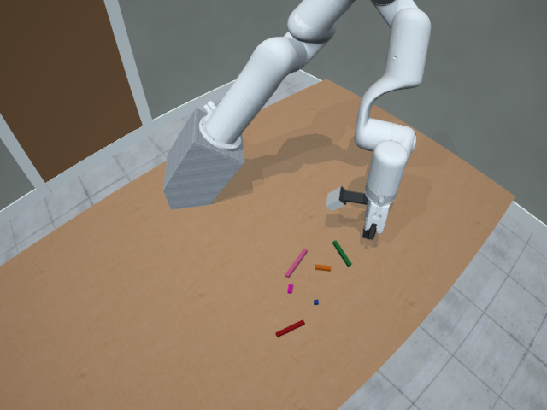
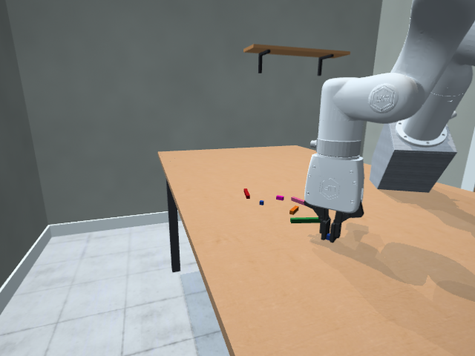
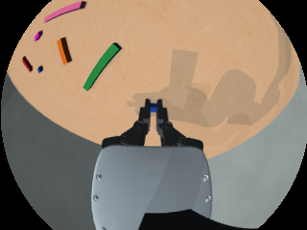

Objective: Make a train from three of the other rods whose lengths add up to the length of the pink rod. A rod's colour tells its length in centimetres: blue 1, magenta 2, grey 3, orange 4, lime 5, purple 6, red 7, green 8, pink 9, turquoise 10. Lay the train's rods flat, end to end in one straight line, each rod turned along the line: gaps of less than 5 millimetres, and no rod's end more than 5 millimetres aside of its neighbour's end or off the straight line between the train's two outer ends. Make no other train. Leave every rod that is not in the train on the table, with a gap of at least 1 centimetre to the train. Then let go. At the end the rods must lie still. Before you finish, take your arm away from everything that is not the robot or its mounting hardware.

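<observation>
Wood-brown table (image 1: pixel 132 282) (image 2: pixel 268 268) (image 3: pixel 158 29), pale tiled floor (image 1: pixel 485 318) (image 2: pixel 92 291), grey wall (image 2: pixel 126 96) with a wooden shelf (image 2: pixel 299 51) on black brackets. My arm (image 1: pixel 247 92) (image 2: pixel 379 97) goes up from a grey block (image 1: pixel 202 176) (image 2: pixel 418 168), bends over, comes down; gripper (image 1: pixel 369 231) (image 2: pixel 329 236) (image 3: pixel 153 105) points down, low over the table. Fingers nearly together, closed on a small blue piece (image 2: pixel 329 236) (image 3: pixel 153 108). Can't tell if it touches the table.

Green rod (image 1: pixel 342 253) (image 2: pixel 304 220) (image 3: pixel 102 66) nearest me, orange rod (image 1: pixel 322 267) (image 2: pixel 293 210) (image 3: pixel 64 51) between it and pink rod (image 1: pixel 296 263) (image 2: pixel 297 200) (image 3: pixel 65 11). Magenta rod (image 1: pixel 290 288) (image 2: pixel 280 197) (image 3: pixel 38 35) near pink's end, another blue rod (image 1: pixel 315 301) (image 2: pixel 261 202) (image 3: pixel 40 69) apart, red rod (image 1: pixel 290 328) (image 2: pixel 246 193) (image 3: pixel 27 64) farthest. All lie apart, no train.
</observation>
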Controlling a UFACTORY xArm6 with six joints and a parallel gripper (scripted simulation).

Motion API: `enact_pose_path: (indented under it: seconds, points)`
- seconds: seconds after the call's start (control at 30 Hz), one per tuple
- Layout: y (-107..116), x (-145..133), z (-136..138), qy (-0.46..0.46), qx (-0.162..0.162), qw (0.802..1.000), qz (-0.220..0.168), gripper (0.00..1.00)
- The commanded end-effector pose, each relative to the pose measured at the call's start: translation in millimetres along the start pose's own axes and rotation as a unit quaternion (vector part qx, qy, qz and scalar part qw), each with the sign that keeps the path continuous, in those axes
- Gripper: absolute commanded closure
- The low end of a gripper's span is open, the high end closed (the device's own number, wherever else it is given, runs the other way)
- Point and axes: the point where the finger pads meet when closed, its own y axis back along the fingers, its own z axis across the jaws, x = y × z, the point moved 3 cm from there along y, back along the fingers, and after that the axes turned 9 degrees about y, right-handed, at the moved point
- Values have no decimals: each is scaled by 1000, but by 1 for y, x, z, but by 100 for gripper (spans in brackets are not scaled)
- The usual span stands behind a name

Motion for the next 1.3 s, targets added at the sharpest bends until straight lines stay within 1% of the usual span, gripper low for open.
enact_pose_path:
  seconds: [0.0, 1.27]
  points:
    - [-2, -1, 0, 0, 1, 1000, -1, 96]
    - [-3, -1, 0, 0, 1, 1000, -1, 96]
